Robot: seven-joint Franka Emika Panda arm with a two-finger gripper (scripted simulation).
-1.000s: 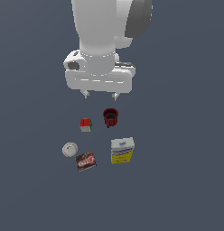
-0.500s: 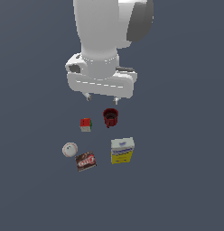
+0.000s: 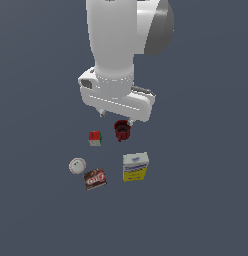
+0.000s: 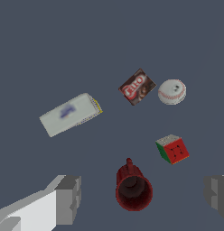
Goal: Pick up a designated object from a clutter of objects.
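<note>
The tool (image 4: 141, 196) hangs above the bench (image 3: 206, 200) with its fingers (image 4: 68, 198) spread wide and nothing between them, over the dark red mug (image 3: 122, 130). The yellow-and-white carton (image 3: 135, 167) stands upright, nearer than the mug and slightly toward the exterior view's right, apart from everything. On the exterior view's left of the mug sits the red-green-white cube (image 3: 95, 138); nearer lie the white ball (image 3: 77, 165) and, just beside it, the brown-red box (image 3: 95, 178).
</note>
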